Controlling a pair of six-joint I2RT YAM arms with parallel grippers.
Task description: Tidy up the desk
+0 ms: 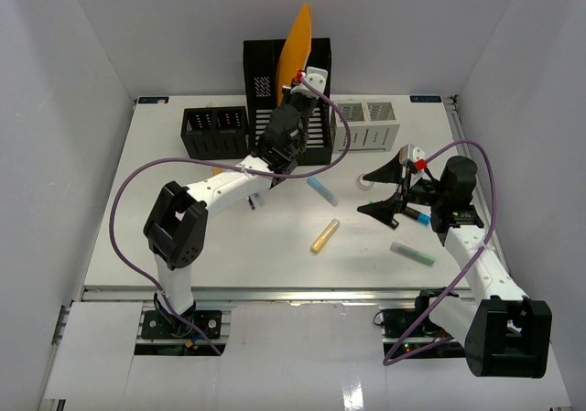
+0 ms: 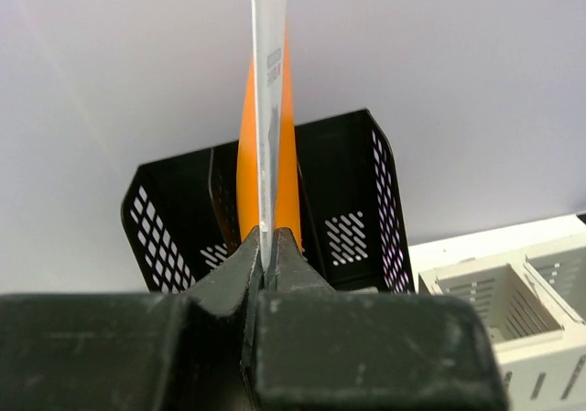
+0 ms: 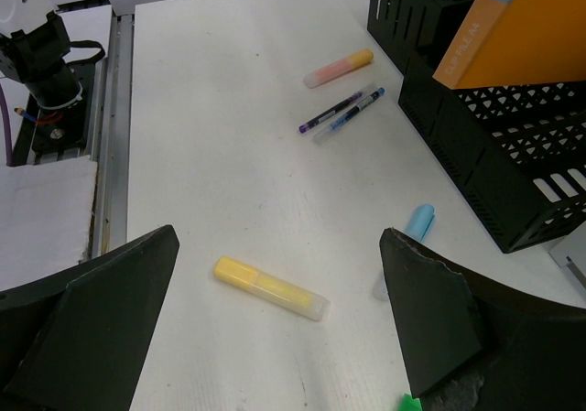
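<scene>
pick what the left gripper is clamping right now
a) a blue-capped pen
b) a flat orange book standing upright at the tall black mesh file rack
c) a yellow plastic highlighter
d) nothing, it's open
b: the left gripper is shut on the flat orange book, upright at the tall black mesh file rack, while the yellow plastic highlighter lies loose on the white desk.

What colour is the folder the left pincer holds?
It's an orange flat folder; top external view.
</scene>
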